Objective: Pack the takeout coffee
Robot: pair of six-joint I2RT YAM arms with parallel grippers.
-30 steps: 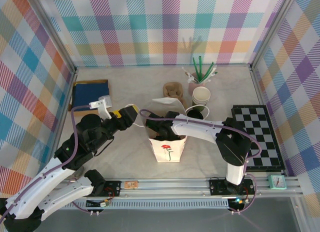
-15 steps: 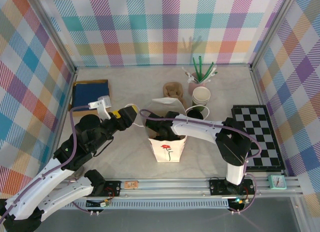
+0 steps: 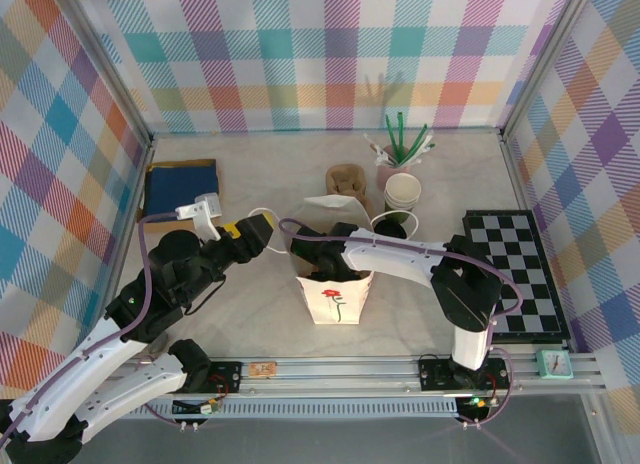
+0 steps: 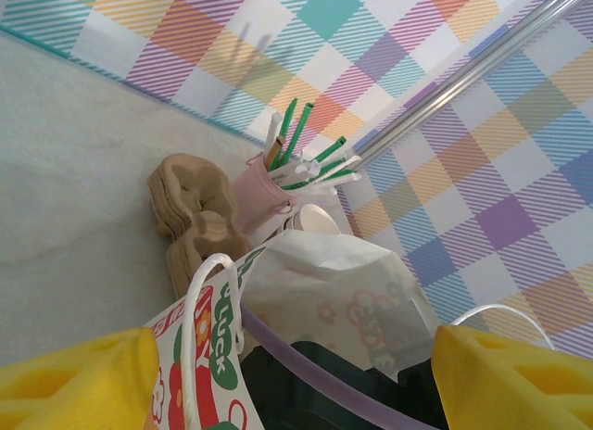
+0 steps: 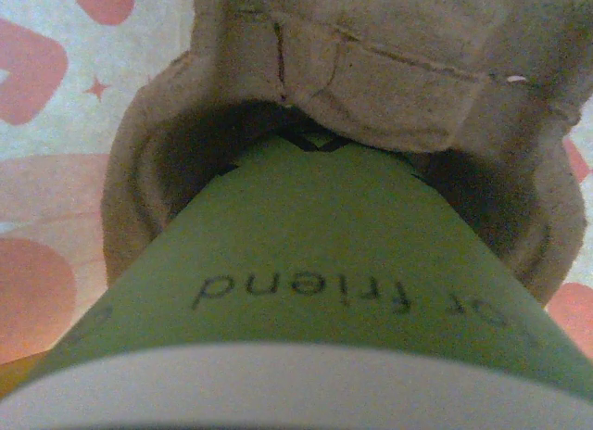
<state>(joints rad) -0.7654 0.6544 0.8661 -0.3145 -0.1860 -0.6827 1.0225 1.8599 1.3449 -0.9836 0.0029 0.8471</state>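
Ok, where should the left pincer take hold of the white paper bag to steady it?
Probably its near loop handle, which stands upright above the bag's rim: bring the open left pincer in from the left, one finger either side.

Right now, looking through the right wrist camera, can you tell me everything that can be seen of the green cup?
The green cup looks like matte paper and has dark letters reading "or friend", upside down in this view. Its far, narrower end sits in a round well of a brown pulp carrier, whose wall surrounds it. A pale blurred band crosses its near end. White paper with red prints lies around the carrier.
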